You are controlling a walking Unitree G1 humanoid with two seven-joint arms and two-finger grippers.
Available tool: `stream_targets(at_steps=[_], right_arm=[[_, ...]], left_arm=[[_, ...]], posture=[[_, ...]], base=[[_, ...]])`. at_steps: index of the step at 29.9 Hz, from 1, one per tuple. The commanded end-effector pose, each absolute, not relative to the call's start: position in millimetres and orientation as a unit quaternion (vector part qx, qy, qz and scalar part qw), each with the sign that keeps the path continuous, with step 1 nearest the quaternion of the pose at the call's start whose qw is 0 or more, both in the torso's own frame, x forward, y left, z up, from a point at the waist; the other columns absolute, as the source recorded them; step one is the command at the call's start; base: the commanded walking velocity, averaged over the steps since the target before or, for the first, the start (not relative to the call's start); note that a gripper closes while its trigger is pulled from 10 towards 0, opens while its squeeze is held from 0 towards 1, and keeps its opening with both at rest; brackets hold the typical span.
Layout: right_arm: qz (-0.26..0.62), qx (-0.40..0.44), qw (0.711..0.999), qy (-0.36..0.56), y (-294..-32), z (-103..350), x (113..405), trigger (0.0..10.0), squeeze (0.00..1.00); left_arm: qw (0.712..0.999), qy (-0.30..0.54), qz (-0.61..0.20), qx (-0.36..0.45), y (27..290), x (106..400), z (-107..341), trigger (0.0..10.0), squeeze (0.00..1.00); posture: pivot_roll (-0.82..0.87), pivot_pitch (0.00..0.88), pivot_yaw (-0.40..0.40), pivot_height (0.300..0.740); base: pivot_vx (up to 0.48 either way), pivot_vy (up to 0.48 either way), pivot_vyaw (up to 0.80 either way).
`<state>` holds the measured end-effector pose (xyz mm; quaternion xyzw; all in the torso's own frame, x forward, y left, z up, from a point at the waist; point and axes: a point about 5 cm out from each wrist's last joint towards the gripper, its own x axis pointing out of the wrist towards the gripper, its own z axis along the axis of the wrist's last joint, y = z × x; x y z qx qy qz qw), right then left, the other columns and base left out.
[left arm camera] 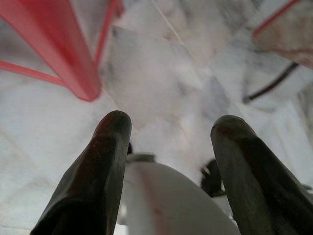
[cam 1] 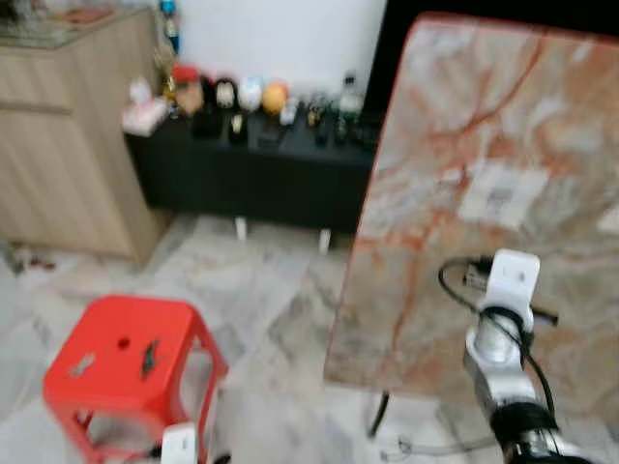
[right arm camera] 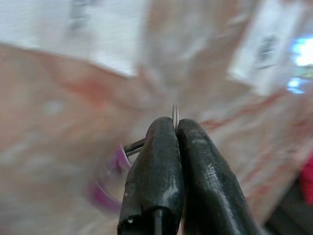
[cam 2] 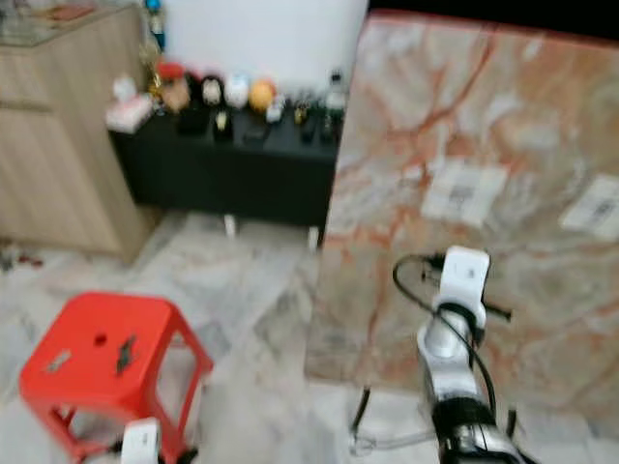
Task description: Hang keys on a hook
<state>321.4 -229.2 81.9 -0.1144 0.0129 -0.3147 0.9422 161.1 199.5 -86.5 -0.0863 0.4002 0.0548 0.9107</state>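
Note:
My right gripper (right arm camera: 175,122) is shut on a thin metal key ring (right arm camera: 175,111) that pokes out between its fingertips. A blurred purple piece (right arm camera: 113,164) hangs beside the fingers. The right arm (cam 1: 510,290) is raised in front of a marble panel (cam 1: 503,164), close to its face. My left gripper (left arm camera: 168,129) hangs low with its fingers open and nothing between them, above the floor by a leg of the red stool (left arm camera: 63,49). The left wrist (cam 1: 179,445) sits low beside that stool.
The red plastic stool (cam 1: 106,338) stands at the lower left with a small dark item (cam 1: 149,357) on its seat. A black low cabinet (cam 1: 251,188) with trinkets lines the far wall. A wooden cabinet (cam 1: 68,145) is on the left. A cable (cam 1: 426,447) lies under the panel.

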Motion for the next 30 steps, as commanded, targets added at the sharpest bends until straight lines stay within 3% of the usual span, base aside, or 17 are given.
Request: stream_targets(at_steps=[1,7,18,30], right_arm=[[-0.334,-0.121,0.935,-0.009,-236.7,93.7,324.4,10.0,0.00],[-0.323,-0.158,0.932,-0.035,-234.5,104.9,328.9,10.0,0.00],[-0.263,-0.311,0.912,-0.058,-222.1,119.3,342.9,10.0,0.00],[-0.254,-0.330,0.909,-0.018,-222.8,107.2,341.7,10.0,0.00]], left_arm=[[0.909,0.404,0.057,-0.085,201.2,159.0,-87.3,10.0,0.00],[0.910,0.403,0.055,-0.084,201.5,160.2,-86.8,10.0,0.00],[0.911,0.400,0.053,-0.084,200.5,163.0,-85.8,10.0,0.00],[0.911,0.400,0.055,-0.086,199.8,162.7,-86.0,10.0,0.00]], posture=[[0.08,0.000,-0.117,0.740],[0.07,0.000,-0.115,0.740],[0.07,0.000,-0.115,0.740],[0.07,0.000,-0.118,0.740]], base=[[0.000,0.000,0.00],[0.000,0.000,0.00],[0.000,0.000,0.00],[0.000,0.000,0.00]])
